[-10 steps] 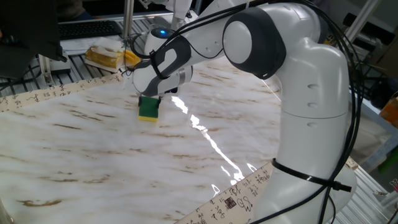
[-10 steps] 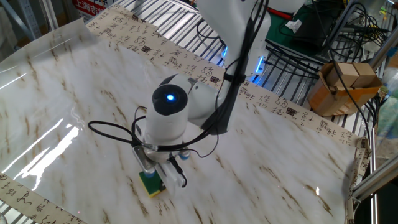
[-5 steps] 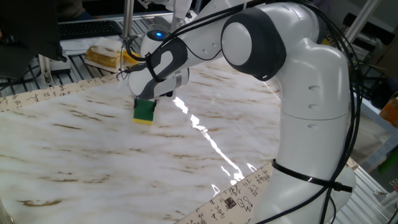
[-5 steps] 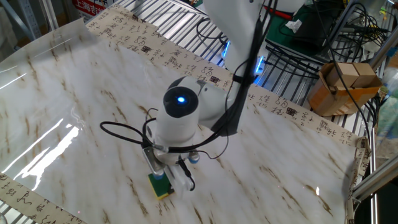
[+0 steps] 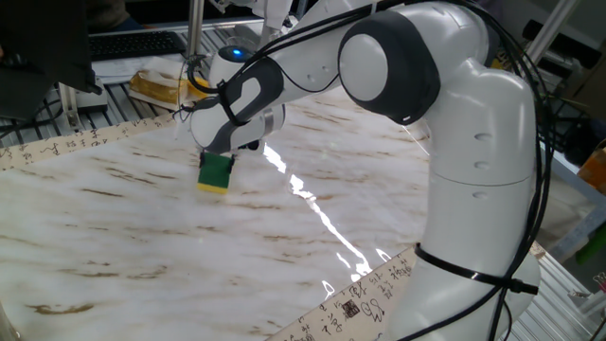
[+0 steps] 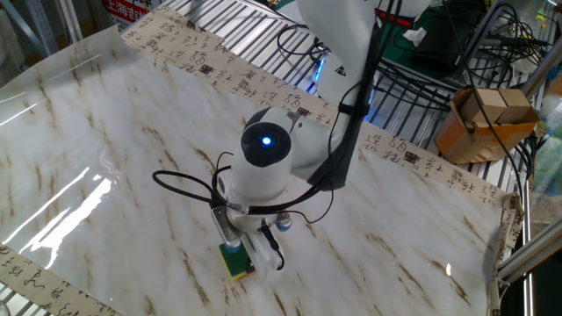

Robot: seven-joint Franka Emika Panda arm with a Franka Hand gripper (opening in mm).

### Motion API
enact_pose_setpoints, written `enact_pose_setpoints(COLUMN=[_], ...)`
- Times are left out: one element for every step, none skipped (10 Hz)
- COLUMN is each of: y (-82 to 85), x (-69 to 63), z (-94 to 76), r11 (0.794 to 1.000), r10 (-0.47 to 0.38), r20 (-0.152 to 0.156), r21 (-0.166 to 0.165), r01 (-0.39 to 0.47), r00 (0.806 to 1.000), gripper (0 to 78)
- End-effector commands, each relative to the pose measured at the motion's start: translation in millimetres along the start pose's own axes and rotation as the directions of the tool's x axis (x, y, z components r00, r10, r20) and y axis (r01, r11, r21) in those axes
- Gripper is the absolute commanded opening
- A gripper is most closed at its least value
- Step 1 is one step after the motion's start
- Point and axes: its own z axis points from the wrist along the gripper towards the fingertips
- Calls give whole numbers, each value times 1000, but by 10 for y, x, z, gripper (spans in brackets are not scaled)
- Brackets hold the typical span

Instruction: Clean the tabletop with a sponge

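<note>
The sponge [image 5: 215, 174], dark green on top with a yellow base, rests on the white marble-patterned tabletop [image 5: 142, 237]. My gripper [image 5: 219, 157] points straight down and is shut on the sponge, pressing it against the sheet. In the other fixed view the sponge [image 6: 234, 262] shows under the gripper [image 6: 240, 254]; the wrist hides most of its top.
A pale yellow lump in clear wrapping [image 5: 163, 87] lies on the grey slatted bench [image 5: 114, 99] beyond the tabletop's beige border [image 5: 85, 142]. A cardboard box [image 6: 481, 118] and cables stand off the table's far side. My arm's base [image 5: 473, 237] stands at the table edge.
My gripper has slid the sponge across the tabletop, leftward in one fixed view and rightward in the other. The grip has not changed.
</note>
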Motion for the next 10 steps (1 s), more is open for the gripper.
enact_pose_setpoints(y=[-82, -138, -210, -294, -373, -478, -560, -586, -704, -756], x=[92, 53, -5, -58, -98, -146, -178, -190, -252, -293], z=[-71, -85, -94, -90, -74, -49, -32, -30, -41, -57], r11=[999, 998, 996, 994, 992, 989, 986, 984, 978, 973], r10=[-41, -61, -82, -105, -125, -149, -168, -175, -207, -228], r20=[-11, -12, -13, -13, -13, -11, -10, -10, -10, -15], r21=[20, 19, 19, 18, 18, 18, 20, 22, 29, 33], r01=[42, 61, 82, 105, 126, 149, 168, 175, 208, 228], r00=[999, 998, 997, 994, 992, 989, 986, 985, 978, 974], gripper=[12, 12, 12, 12, 12, 12, 12, 12, 12, 12])
